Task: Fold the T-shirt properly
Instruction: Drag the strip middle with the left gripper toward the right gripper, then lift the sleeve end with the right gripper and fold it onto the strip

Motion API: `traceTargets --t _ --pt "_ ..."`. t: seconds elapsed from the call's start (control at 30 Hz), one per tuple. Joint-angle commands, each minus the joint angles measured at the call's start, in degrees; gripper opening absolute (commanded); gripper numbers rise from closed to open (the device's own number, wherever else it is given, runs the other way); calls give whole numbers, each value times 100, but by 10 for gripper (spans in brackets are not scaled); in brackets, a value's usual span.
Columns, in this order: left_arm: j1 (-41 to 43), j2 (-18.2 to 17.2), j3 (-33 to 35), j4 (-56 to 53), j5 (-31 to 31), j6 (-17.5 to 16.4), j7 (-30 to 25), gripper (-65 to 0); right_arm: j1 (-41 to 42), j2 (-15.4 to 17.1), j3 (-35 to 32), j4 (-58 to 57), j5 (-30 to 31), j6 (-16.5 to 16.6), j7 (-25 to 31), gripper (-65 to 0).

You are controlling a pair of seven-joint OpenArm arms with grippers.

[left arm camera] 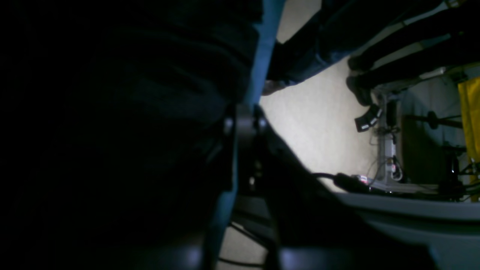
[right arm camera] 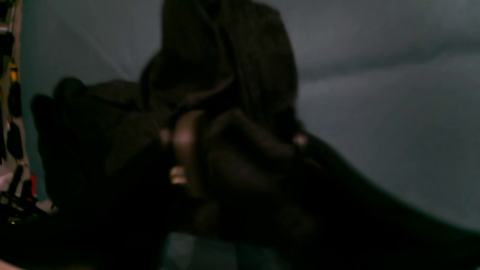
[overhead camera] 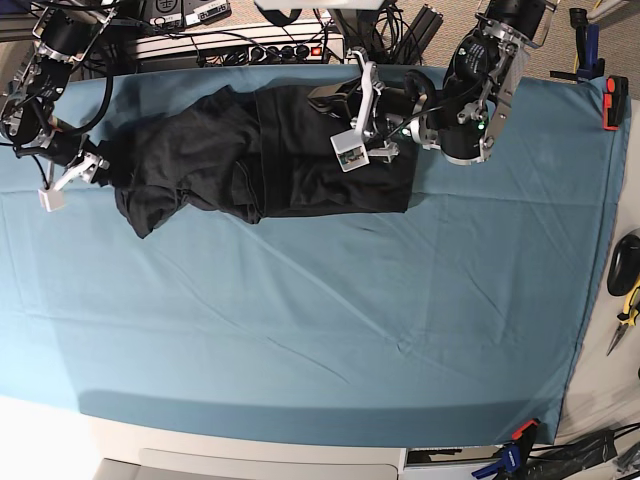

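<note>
The black T-shirt [overhead camera: 250, 160] lies crumpled along the far half of the teal table cloth [overhead camera: 300, 330], stretched left to right. At its left end, my right gripper [overhead camera: 100, 168] is closing on it. In the right wrist view its fingers [right arm camera: 183, 142] stand on either side of a dark bunch of the T-shirt [right arm camera: 225, 75], with the gripper [right arm camera: 240, 144] still partly open. My left gripper [overhead camera: 325, 98] is held above the shirt's far part near the middle. The left wrist view is very dark, showing the gripper [left arm camera: 245, 116] shut, with shirt fabric [left arm camera: 131, 112] beside it.
A power strip and cables [overhead camera: 240, 45] run behind the table's far edge. A red clamp [overhead camera: 612, 100] and hand tools [overhead camera: 625, 290] sit at the right edge, a blue clamp [overhead camera: 515, 455] at the front. A person's legs [left arm camera: 318, 45] stand beyond the far edge.
</note>
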Motion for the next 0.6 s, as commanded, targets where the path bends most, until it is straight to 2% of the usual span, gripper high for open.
traceTargets --t 0.0,0.07,0.1,0.23,0.33,0.43,0.57 --pt "-59 15 -11 92 -122 -47 -125 -650 33 94 11 55 37 15 -32 -524" --pt "-59 15 -11 92 -122 -47 -125 -650 35 94 11 55 37 15 -32 -627" --pt "-59 15 -11 94 -122 -47 -129 -650 35 94 11 59 37 15 -32 -650" --pt "-61 15 -13 94 -122 -47 -214 -650 31 81 13 122 151 31 -32 -650" --pt "-61 15 -13 94 -125 -47 -214 -650 28 -48 15 527 208 188 -32 -650" --pt "-61 15 -13 94 -149 -47 -212 -650 -35 -308 15 1414 155 190 -32 -650" --pt "-59 15 -13 94 -232 -47 -208 -650 -374 -824 11 3123 -472 195 -32 -650"
